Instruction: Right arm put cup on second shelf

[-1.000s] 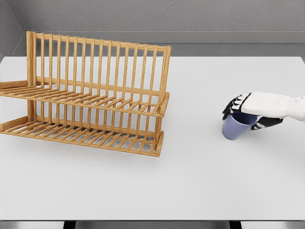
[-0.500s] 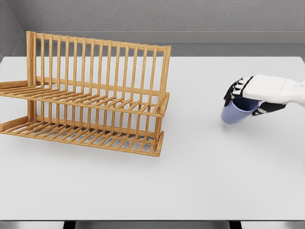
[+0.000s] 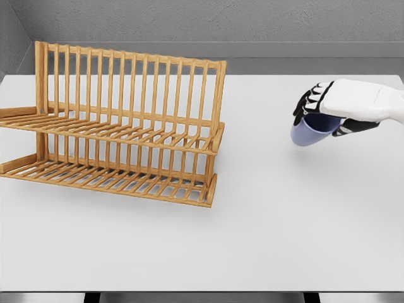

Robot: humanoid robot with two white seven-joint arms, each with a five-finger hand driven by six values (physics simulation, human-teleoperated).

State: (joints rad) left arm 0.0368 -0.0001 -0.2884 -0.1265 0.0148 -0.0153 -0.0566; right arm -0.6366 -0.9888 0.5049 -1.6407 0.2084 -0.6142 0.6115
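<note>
Head view of a white desk [image 3: 265,240] bearing a wooden rack [image 3: 126,126] and, at the right, the robot's right hand [image 3: 338,107] with a cup [image 3: 308,134].

The right hand enters from the right edge of the picture, its white back turned upward and its dark fingers [image 3: 307,101] curled over the rim of the cup, grasping it from above. The cup is pale blue. It hangs tilted beneath the hand, its base pointing down and to the left, and it is lifted clear of the desk; a faint shadow lies on the desk surface below and to the right of it.

The rack stands on the left half of the desk, well apart from the cup. It is made of light wooden slats and has two tiers: a lower shelf [image 3: 120,180] close to the desk and a second shelf [image 3: 126,134] above it, both backed by a row of upright bars. Nothing rests on either shelf.

A grey wall [image 3: 208,22] closes the scene behind the desk.
</note>
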